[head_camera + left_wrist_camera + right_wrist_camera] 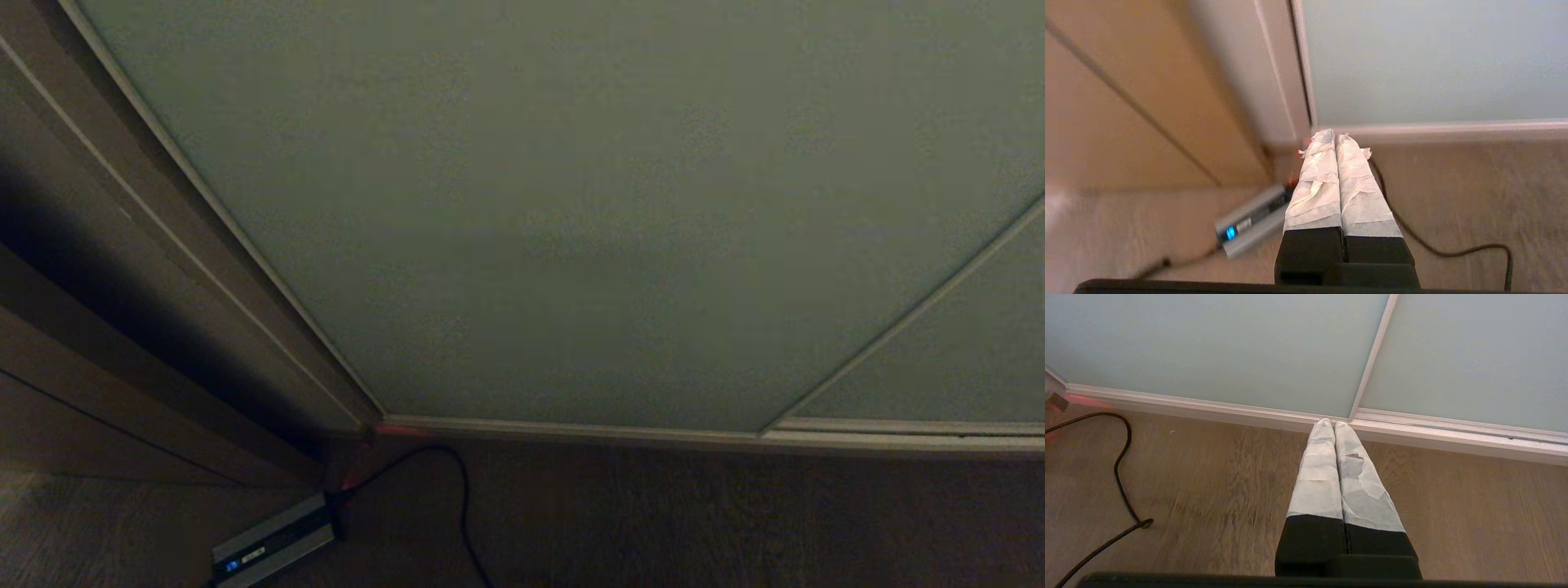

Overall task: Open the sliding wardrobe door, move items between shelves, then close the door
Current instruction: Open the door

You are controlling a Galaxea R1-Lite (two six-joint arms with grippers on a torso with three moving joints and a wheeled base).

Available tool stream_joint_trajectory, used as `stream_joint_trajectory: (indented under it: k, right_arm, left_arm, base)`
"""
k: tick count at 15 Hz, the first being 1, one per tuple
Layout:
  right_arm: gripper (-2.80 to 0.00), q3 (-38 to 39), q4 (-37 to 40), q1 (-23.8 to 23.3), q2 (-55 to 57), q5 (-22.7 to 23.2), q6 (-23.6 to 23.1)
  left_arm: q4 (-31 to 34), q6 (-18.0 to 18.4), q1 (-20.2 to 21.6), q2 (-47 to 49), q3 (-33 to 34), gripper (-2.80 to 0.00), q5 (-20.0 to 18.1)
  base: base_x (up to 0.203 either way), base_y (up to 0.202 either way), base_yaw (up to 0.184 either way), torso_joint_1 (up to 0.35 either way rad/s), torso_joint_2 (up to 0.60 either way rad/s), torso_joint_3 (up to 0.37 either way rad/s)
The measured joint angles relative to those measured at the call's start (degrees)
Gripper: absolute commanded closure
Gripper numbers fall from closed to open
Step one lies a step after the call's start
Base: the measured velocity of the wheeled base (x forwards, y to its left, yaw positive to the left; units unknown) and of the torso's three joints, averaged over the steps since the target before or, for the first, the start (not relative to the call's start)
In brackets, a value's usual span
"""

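**Wardrobe front, door closed: left arm nearer the free edge**

- Sliding wardrobe door (571,212): one large, flat, matte grey-green panel in a thin pale metal frame. It is shut, its long axis upright, its bottom edge on the silver floor rail (571,430). A second like panel (963,359) overlaps at its right edge.
- Dark wood-grain floor (735,523): one.
- Left gripper (1335,136): paper-wrapped fingers pressed together, empty, low, aimed at the door's bottom-left corner, hence nearer the door's left edge.
- Right gripper (1329,422): fingers together, empty, aimed at the panel seam.
- Black cable (461,498): one.
- Silver-grey power brick (273,543): one, near the wardrobe's left corner.
- Cushion, shelves: hidden.
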Motion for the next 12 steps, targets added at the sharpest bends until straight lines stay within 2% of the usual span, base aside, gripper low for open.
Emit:
stream_joint_trajectory:
  k: [3,5,7,12]
  right_arm:
    - [0.0,0.0,0.0,0.0,0.0,0.0,0.0]
    - [0.0,0.0,0.0,0.0,0.0,0.0,0.0]
    - [0.0,0.0,0.0,0.0,0.0,0.0,0.0]
    - [0.0,0.0,0.0,0.0,0.0,0.0,0.0]
  left_arm:
    - [-3.5,-0.4,0.0,8.4,-14.4,0.0,0.3]
    - [-8.2,-2.1,0.1,15.8,-22.0,0.0,2.9]
    - [-16.0,-3.4,0.2,23.2,-26.2,0.0,7.0]
    - [-35.2,-4.1,0.4,38.7,-33.5,0.0,13.5]
  base:
    - [0.0,0.0,0.0,0.0,0.0,0.0]
    - [0.0,0.0,0.0,0.0,0.0,0.0]
    - [0.0,0.0,0.0,0.0,0.0,0.0]
    - [0.0,0.0,0.0,0.0,0.0,0.0]
